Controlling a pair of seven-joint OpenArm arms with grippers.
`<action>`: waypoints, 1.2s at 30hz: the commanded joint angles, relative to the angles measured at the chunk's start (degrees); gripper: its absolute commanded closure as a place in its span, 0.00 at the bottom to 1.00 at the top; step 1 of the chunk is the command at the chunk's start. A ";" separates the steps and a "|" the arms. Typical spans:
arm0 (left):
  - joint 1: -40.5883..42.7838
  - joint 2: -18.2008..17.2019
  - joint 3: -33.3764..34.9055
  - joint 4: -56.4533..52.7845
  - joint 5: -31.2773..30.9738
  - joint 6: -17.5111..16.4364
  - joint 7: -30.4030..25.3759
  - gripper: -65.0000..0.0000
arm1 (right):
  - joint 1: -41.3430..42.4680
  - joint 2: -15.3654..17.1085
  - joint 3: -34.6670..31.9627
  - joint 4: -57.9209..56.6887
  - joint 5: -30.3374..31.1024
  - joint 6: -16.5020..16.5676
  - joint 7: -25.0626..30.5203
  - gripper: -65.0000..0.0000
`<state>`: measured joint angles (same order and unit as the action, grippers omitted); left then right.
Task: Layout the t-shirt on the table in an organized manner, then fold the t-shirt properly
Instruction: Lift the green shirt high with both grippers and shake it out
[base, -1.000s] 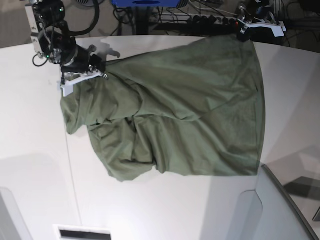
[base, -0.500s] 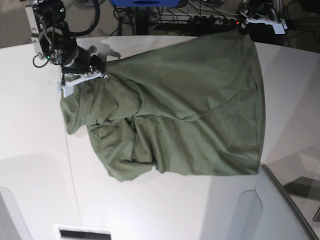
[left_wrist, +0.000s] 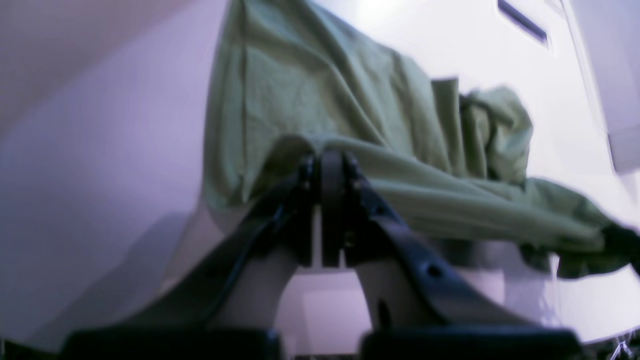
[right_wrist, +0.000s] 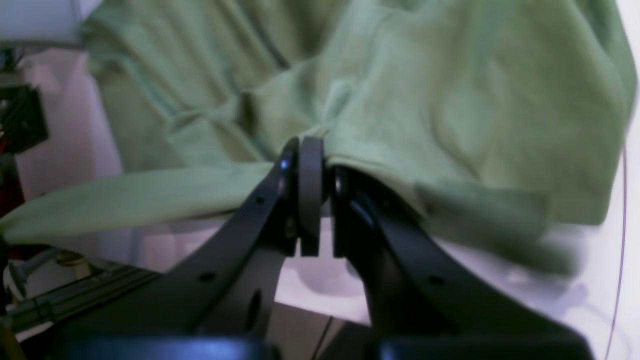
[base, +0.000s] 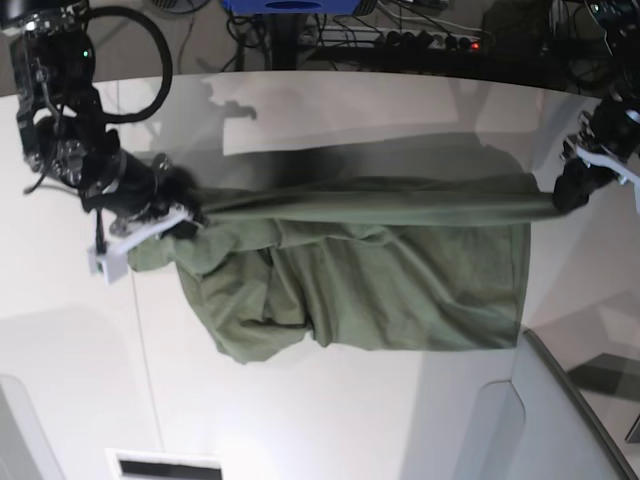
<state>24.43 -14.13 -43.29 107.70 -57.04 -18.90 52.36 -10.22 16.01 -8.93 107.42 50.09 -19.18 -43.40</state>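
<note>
The olive-green t-shirt lies crumpled on the white table. Its far edge is lifted and pulled into a taut band between my two grippers. My right gripper, at the left of the base view, is shut on one end of that edge; the right wrist view shows cloth pinched at the fingertips of the right gripper. At the right of the base view, my left gripper is shut on the other end, with fabric draping away from the left gripper.
Cables and a power strip lie beyond the table's far edge. A grey-white panel juts in at the bottom right. A dark slot sits at the near edge, and a thin seam line runs across the tabletop.
The left gripper closed on the shirt's far corner. Both arms then drew toward the near side, raising the far edge and stretching it taut over the rest of the shirt.
</note>
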 joint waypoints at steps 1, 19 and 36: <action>-2.14 -1.12 -1.68 1.09 -0.68 -0.14 -0.62 1.00 | 2.00 0.47 0.71 2.25 0.33 0.67 0.19 1.00; -36.86 -7.19 -4.76 1.18 -0.59 0.04 12.39 1.00 | 25.73 2.14 1.15 6.12 0.24 0.67 -7.81 1.00; -60.51 -2.18 3.86 0.74 5.91 3.12 12.48 1.00 | 41.21 1.09 11.26 6.21 0.42 0.59 -7.81 1.00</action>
<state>-34.65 -15.49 -39.35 107.68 -50.61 -15.88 66.67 29.21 16.32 1.67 112.88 50.96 -18.61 -53.10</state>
